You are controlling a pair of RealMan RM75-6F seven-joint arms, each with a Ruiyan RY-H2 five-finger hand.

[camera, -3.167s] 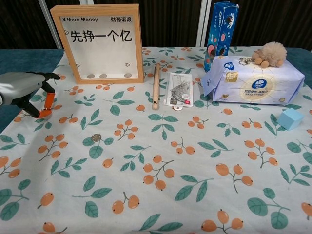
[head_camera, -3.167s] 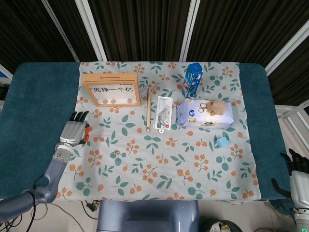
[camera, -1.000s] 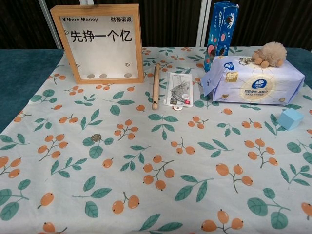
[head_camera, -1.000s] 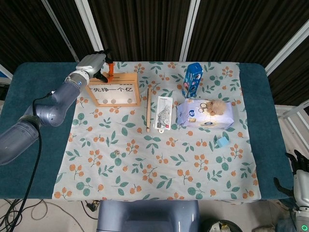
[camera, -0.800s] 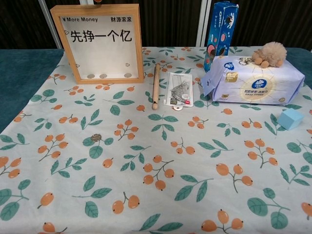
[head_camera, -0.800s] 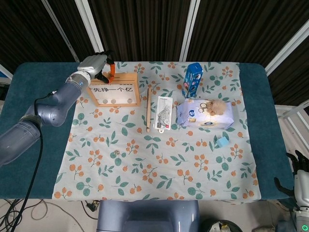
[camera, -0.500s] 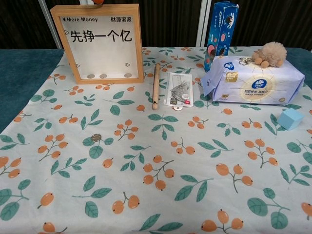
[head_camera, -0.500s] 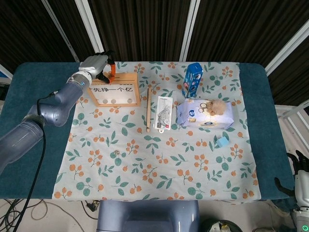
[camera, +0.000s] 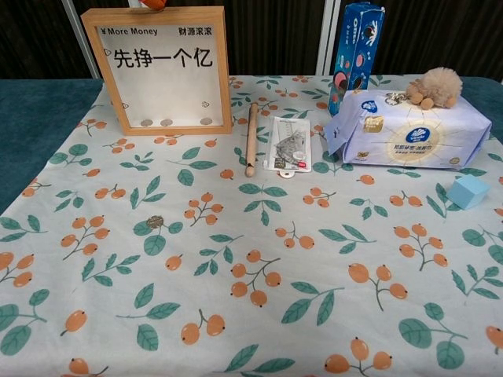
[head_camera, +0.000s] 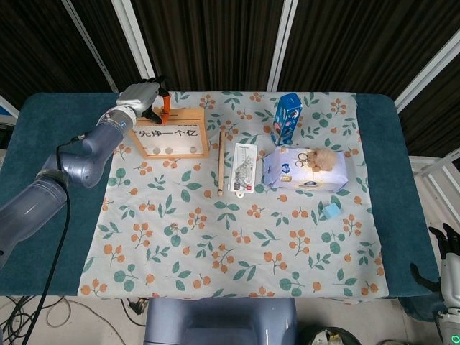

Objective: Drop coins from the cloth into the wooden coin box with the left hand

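The wooden coin box stands upright at the cloth's back left, with three coins lying on its floor. My left hand hovers over the box's top edge. Its orange-tipped fingers are pinched together just above the slot, on a coin too small to see clearly. In the chest view only one orange fingertip pokes in above the box. One loose coin lies on the floral cloth, front left of centre. My right hand hangs off the table's front right corner, fingers apart, holding nothing.
A wooden stick and a packaged card lie right of the box. Further right are a blue snack carton, a tissue pack with a plush keyring on it, and a small blue cube.
My left hand rose from the cloth's left edge to the top of the coin box. Over the last second it only edged slightly lower above the slot. The right hand stayed put.
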